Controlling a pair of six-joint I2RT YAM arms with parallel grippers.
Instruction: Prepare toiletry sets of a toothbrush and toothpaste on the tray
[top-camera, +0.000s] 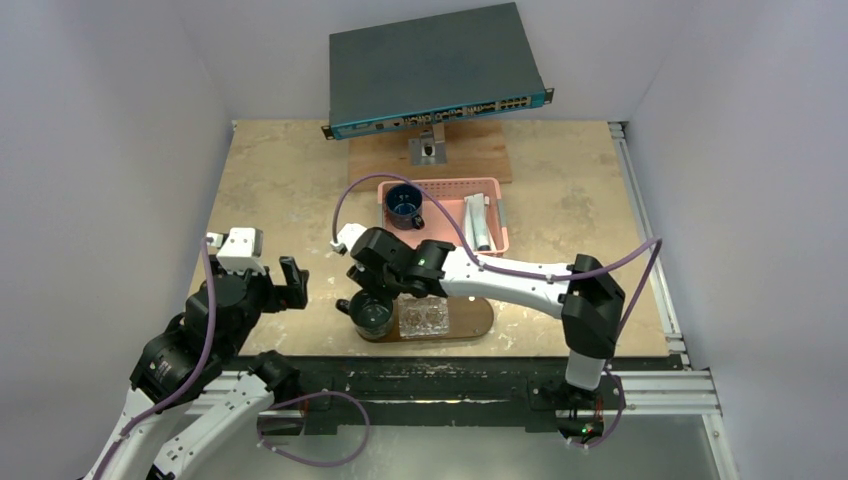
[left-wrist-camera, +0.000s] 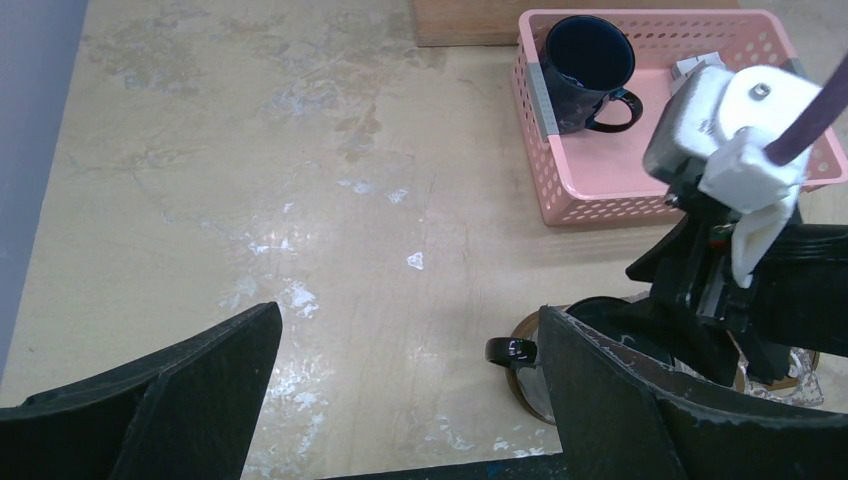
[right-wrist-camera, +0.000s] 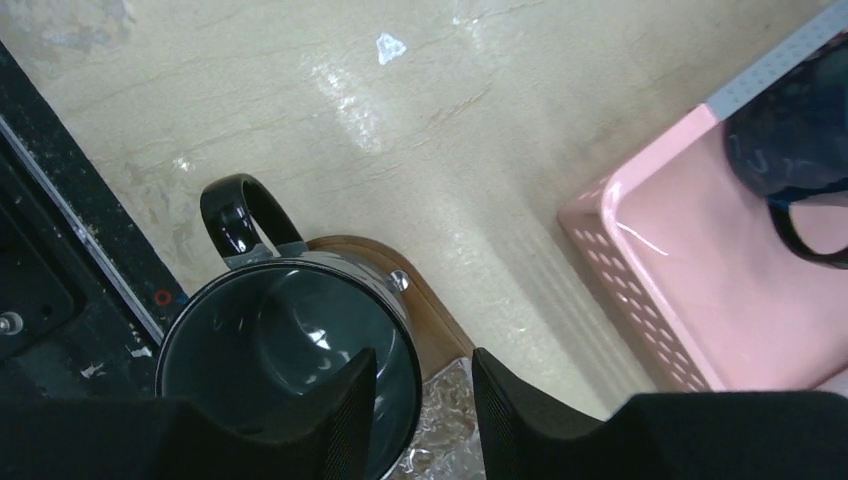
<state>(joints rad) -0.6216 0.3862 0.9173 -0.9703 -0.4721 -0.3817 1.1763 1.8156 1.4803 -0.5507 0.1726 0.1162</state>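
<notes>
On tray (top-camera: 478, 318), one grey mug (top-camera: 372, 315), in pink basket (top-camera: 440, 185), one blue mug (top-camera: 404, 206)

A mottled beige table (top-camera: 290, 190) carries a pink basket (top-camera: 440, 184), a dark-brown tray (top-camera: 474, 317) near its front edge and a wooden board (top-camera: 375, 160).

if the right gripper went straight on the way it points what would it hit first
Most likely the dark glossy mug on the oblong brown wooden tray: the right gripper points down at it, one finger over its inside, one outside its wall. Depth is unclear.
</notes>
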